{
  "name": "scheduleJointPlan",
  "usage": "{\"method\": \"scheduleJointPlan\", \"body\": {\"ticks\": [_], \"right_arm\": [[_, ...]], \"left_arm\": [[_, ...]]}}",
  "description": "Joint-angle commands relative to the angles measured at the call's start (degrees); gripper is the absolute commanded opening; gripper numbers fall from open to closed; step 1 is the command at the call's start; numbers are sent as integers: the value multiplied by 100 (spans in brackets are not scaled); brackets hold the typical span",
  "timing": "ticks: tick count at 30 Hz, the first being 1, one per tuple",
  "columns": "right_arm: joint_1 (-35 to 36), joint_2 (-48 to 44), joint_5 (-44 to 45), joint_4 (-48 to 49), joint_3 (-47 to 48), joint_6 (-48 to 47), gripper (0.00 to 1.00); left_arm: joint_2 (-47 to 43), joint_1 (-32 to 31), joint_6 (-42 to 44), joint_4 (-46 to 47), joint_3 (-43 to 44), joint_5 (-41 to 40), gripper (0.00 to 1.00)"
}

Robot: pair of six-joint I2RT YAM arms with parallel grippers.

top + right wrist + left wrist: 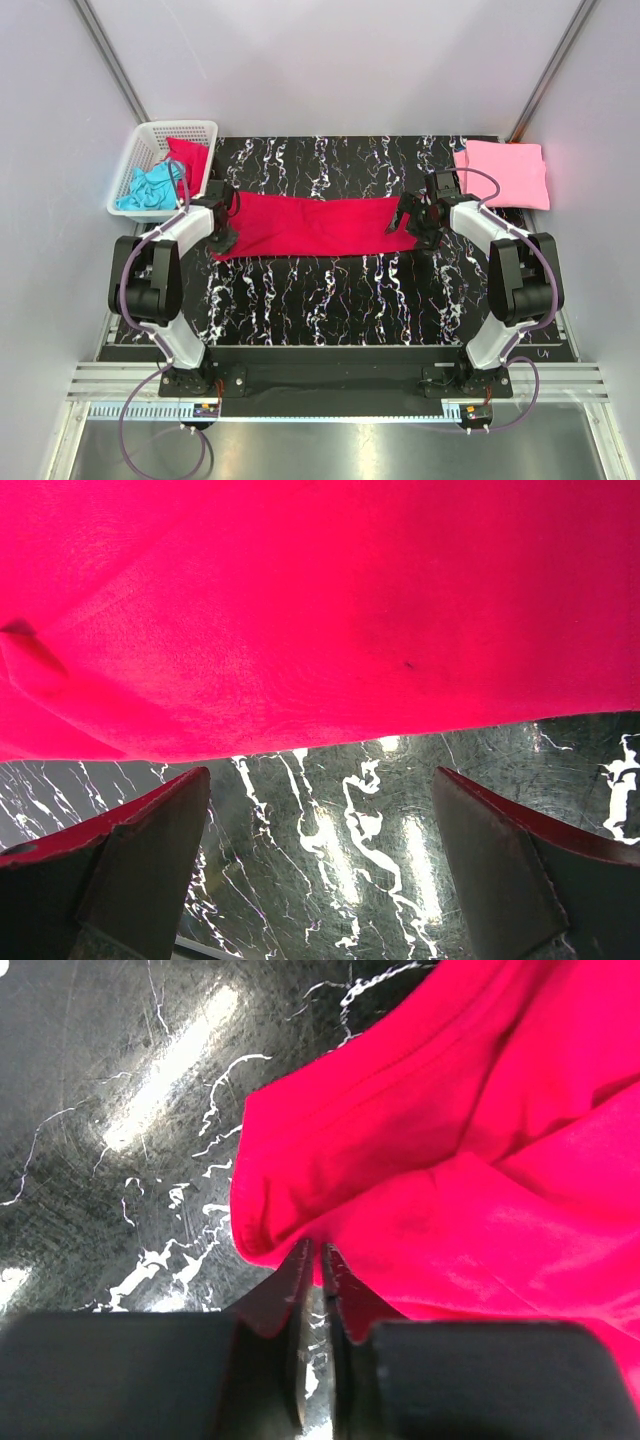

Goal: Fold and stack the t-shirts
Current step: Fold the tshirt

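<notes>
A crimson t-shirt (310,225) lies folded into a long strip across the middle of the black marbled table (330,300). My left gripper (222,233) is at the strip's left end. In the left wrist view its jaws (316,1252) are closed to a thin slit and pinch the shirt's edge (450,1160). My right gripper (405,218) is at the strip's right end. It is open (320,785) with bare table between its fingers, and the shirt's edge (320,610) lies just beyond the tips. A folded light pink t-shirt (503,172) lies at the back right corner.
A white lattice basket (140,148) stands on the table's back left corner. It holds a turquoise shirt (150,188) and a red shirt (190,158). Grey walls close in the sides and back.
</notes>
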Motion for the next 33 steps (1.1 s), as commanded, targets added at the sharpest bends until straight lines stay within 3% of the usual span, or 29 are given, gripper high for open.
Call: {"method": "scheduleJointPlan", "body": {"ticks": [1, 5, 7, 11, 23, 33], "right_arm": [[50, 33, 29, -20, 53, -29, 99], [59, 86, 21, -11, 18, -29, 100], [50, 139, 12, -11, 35, -38, 100], [50, 200, 12, -29, 53, -29, 100], [59, 209, 12, -29, 53, -21, 100], [59, 209, 65, -37, 79, -29, 100]], "left_arm": [[151, 44, 40, 49, 166, -204, 11], [248, 70, 49, 41, 201, -204, 13], [204, 79, 84, 32, 192, -221, 29], [29, 79, 128, 32, 140, -300, 36], [-42, 61, 339, -3, 201, -441, 40], [274, 70, 357, -12, 271, -283, 37]]}}
